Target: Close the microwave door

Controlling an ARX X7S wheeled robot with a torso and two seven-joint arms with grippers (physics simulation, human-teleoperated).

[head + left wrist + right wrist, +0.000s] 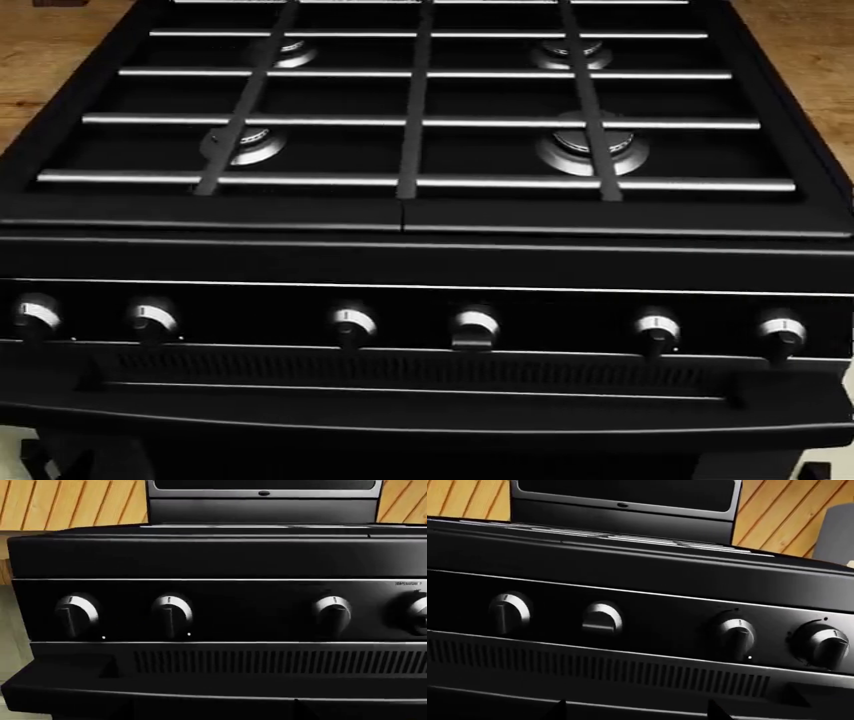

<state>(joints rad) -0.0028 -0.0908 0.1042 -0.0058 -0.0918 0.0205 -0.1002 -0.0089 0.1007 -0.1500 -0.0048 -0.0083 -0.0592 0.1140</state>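
Stove [427, 255] glossy black; knobs [474, 325] brushed metal, probably; wall [73, 502] wood planks.

Black stove [427, 255] fills view; four burners under grates [416, 110], six knobs [474, 325] along front.

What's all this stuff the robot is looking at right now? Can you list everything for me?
Stove: one, black, fills the head view, right in front of the robot.
Burners: four, silvery, on the stove top under the grates.
Grates: black bars crossed with silvery rods, over the burners.
Knobs: six, black and silver, in a row along the stove's front panel.
Vent slots: one strip, black, just below the knobs.
Handle bar: one, black, below the vent slots.
Dark appliance: one, black, above and behind the stove; whether it is the microwave, I cannot tell.
Wall: wood planks, behind the stove.
Robot's arms and grippers: only dark gripper fingertips in view, at the bottom edge.
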